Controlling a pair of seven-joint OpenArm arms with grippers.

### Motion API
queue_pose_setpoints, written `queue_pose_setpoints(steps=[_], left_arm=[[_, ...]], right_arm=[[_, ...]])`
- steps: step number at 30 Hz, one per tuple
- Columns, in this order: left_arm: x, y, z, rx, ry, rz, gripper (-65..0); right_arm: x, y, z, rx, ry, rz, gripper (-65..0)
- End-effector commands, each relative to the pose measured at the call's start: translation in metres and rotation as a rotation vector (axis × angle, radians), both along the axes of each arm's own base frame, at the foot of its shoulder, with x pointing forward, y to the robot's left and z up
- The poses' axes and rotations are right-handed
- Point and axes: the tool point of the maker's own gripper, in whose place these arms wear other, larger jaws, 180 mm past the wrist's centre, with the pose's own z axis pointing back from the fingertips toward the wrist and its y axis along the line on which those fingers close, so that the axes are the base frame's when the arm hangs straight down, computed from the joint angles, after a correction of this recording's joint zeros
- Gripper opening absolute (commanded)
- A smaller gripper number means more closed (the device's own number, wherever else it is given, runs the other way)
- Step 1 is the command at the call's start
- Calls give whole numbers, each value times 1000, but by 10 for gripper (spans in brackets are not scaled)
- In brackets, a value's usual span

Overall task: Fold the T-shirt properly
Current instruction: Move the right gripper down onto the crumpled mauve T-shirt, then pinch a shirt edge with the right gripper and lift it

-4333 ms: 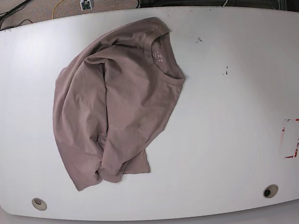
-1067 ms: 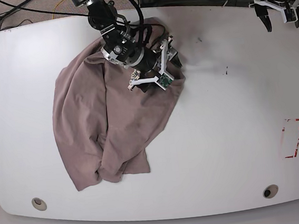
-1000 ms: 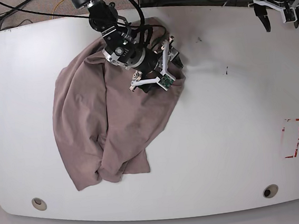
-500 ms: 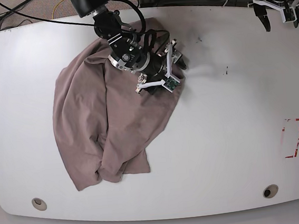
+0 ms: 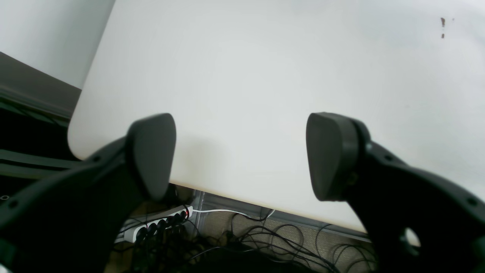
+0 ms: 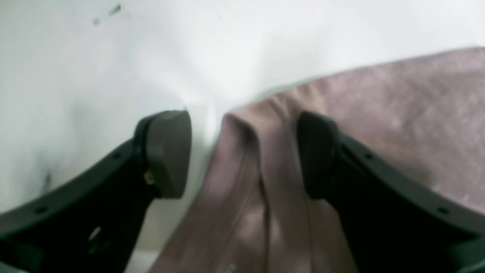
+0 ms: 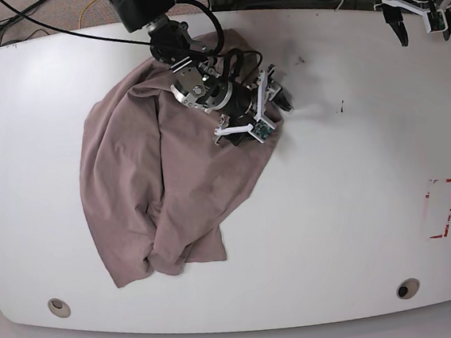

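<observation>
The T-shirt (image 7: 162, 175) lies crumpled on the white surface (image 7: 341, 206), soft and limp. The right gripper (image 6: 242, 151), fingers apart and empty, straddles its edge, best pinched at that fold. The left gripper (image 5: 240, 155) hangs wide open, far from the T-shirt.

Mauve-brown T-shirt (image 7: 163, 183), rumpled and loosely doubled over itself on white surface, collar end toward 1 o'clock, bunched hem end toward 7 o'clock, folded edge ridge seen close in right wrist view (image 6: 265, 182)

White table (image 7: 335, 230), cabled floor (image 7: 42, 7)
</observation>
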Motion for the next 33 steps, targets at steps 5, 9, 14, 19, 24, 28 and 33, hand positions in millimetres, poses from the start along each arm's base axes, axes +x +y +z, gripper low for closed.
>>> queue_pose_setpoints(steps=[5,9,14,19,24,28,33], left_arm=[[0,2,8,22,-18,-6,-144],[1,2,8,22,-21,-6,-144],[2,1,7,18,-22,-9,-144],[3,0,7,16,-24,-9,-144],[5,-7,4,-3,-23,-26,-144],[7,-16,0,-23,-19,-45,-144],[17,-31,-5,-61,-33,-72,-144]], right_arm=[[14,-7,2,8,-36,-88,-474],[16,-8,4,11,-42,-93,-650],[20,-14,23,12,-86,-104,-644],[37,-27,71,7,-196,-145,-650],[59,-32,138,17,-338,-156,-650],[75,-41,184,-2,-451,-157,-650],[101,-45,237,-5,-588,-160,-650]])
